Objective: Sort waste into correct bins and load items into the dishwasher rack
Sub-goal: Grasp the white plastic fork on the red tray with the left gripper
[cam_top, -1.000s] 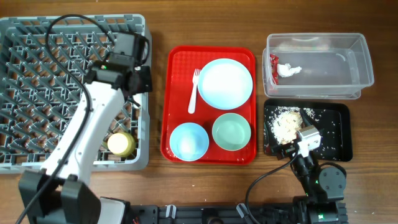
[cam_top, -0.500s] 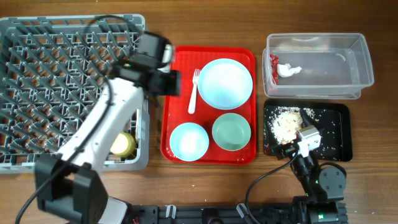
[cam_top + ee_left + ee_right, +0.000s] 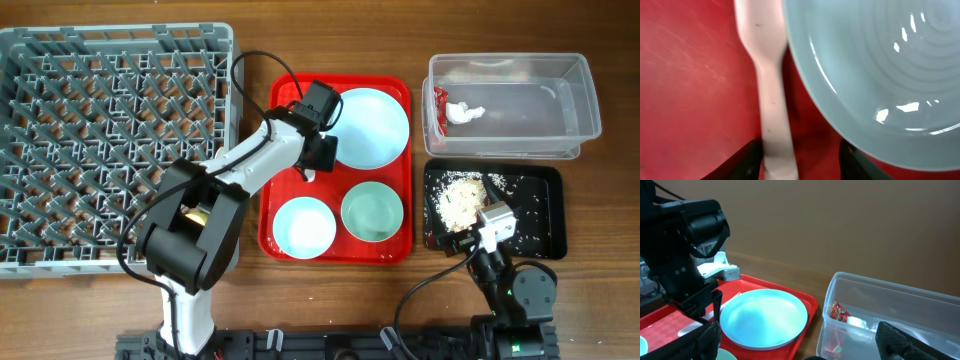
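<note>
2 bowls (image 3: 304,226) (image 3: 372,211), 1 plate (image 3: 372,128), 1 fork (image 3: 771,90), 1 rack (image 3: 110,100), 1 tub (image 3: 590,100).

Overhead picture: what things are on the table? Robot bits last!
dishwasher rack: 1, grey, left
cup: 1, yellow, in rack, mostly hidden
serving tray: 1, red, middle
plate: 1, pale blue, on serving tray
blue bowl: 1, pale blue, on serving tray
green bowl: 1, pale green, on serving tray
fork: 1, white, beside plate
tub: 1, clear, back right
wrapper: 1, red-and-white, in tub
black tray: 1, black, front right
rice scraps: many, whitish, in black tray
left claw: 1, black, open astride fork
right claw: 1, black, open by black tray
</note>
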